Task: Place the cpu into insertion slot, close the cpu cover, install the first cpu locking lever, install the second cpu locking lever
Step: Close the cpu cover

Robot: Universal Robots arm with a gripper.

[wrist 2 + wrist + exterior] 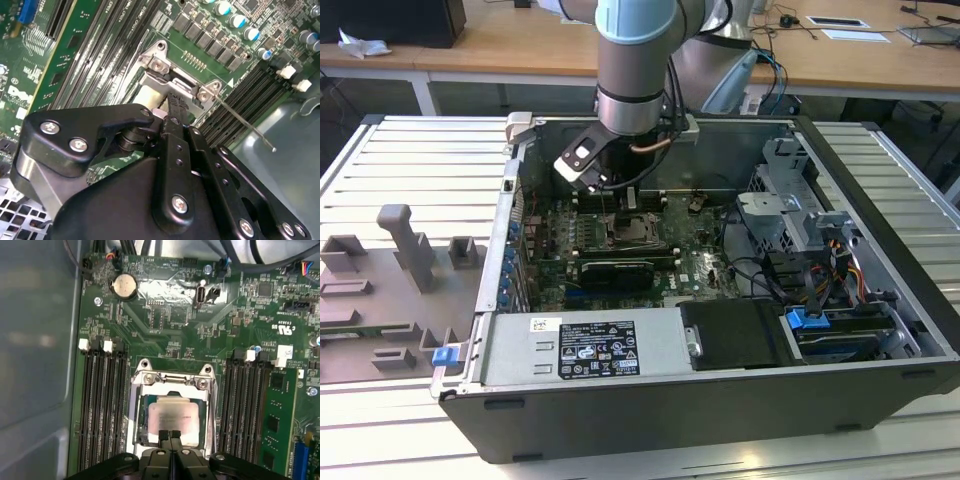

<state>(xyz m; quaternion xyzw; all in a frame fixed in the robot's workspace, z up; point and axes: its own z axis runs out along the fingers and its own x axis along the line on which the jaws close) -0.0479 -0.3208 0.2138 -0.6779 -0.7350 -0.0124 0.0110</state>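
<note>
A slatted metal surface (pixel 420 160) carries an open computer case (pixel 700 420). The robot arm (pixel 635 60) reaches straight down into the case, right above the insertion slot (pixel 626 232). That slot sits in the green circuit board (pixel 165 315), and in the exterior view a memory module stands just in front of it. Long black memory slots (pixel 100 405) flank the insertion slot on both sides.

In the first wrist view the cpu cover (pixel 135 410) frames the insertion slot. The cpu (pixel 172 412) lies inside the slot, with its grey top showing through the cover's square cut-out. I cannot tell whether the cover is fully flat.

The claw (pixel 169 434) is down at one edge of the cpu. Its tips are pressed together and nothing shows between them.

In the second wrist view a thin wire lever (pixel 245 125) slants away from one corner of the insertion slot.
</note>
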